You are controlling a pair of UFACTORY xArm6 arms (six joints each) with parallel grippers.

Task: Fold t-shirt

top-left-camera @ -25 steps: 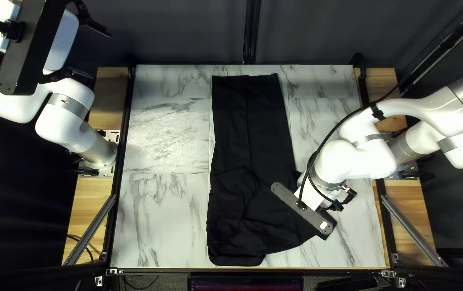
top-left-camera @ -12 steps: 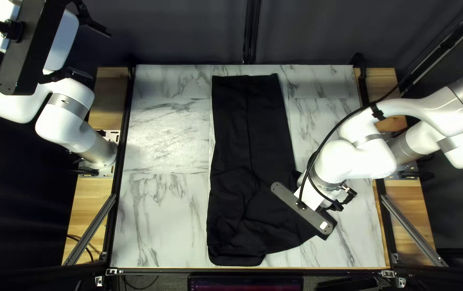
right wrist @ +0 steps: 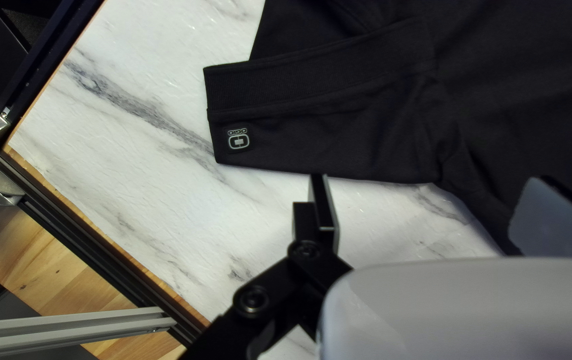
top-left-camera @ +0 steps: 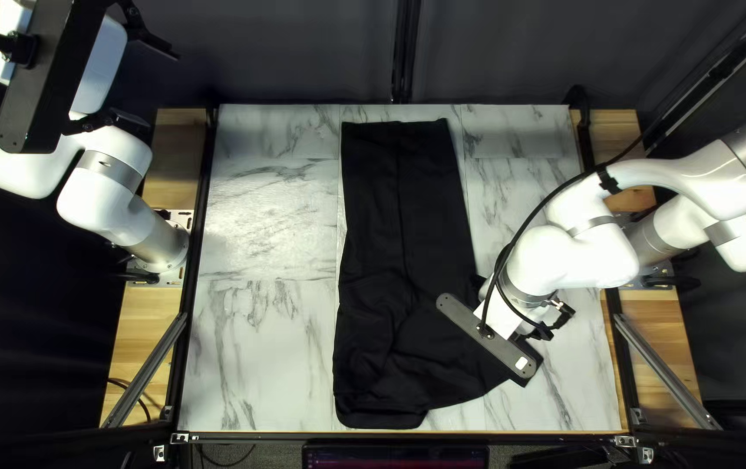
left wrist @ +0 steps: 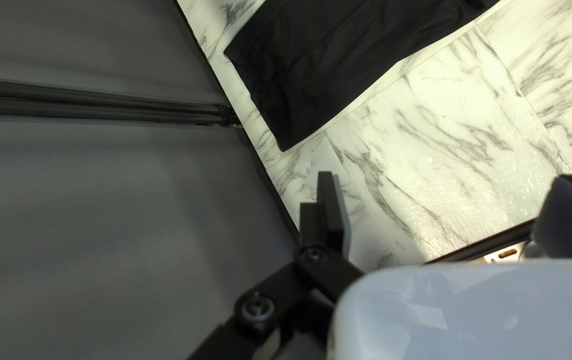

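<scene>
Right end effector (top-left-camera: 488, 337) wide, near black t-shirt (top-left-camera: 395, 260) on table (top-left-camera: 260, 347); left end effector (top-left-camera: 163, 89) wide, well apart.

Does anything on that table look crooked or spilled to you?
A sleeve of the black shirt sticks out sideways near the right tool, so the near end looks rumpled beside the straighter far end. I see no spill.

The shirt (top-left-camera: 399, 200) is dull black cloth. The table (top-left-camera: 260, 347) is smooth, a bit shiny, and looks like white stone. The boards (top-left-camera: 137, 313) look like wood. The arms (top-left-camera: 108, 207) are smooth and shiny, with metal rings (top-left-camera: 112, 167). The curtain (top-left-camera: 303, 52) is dull cloth.
</scene>
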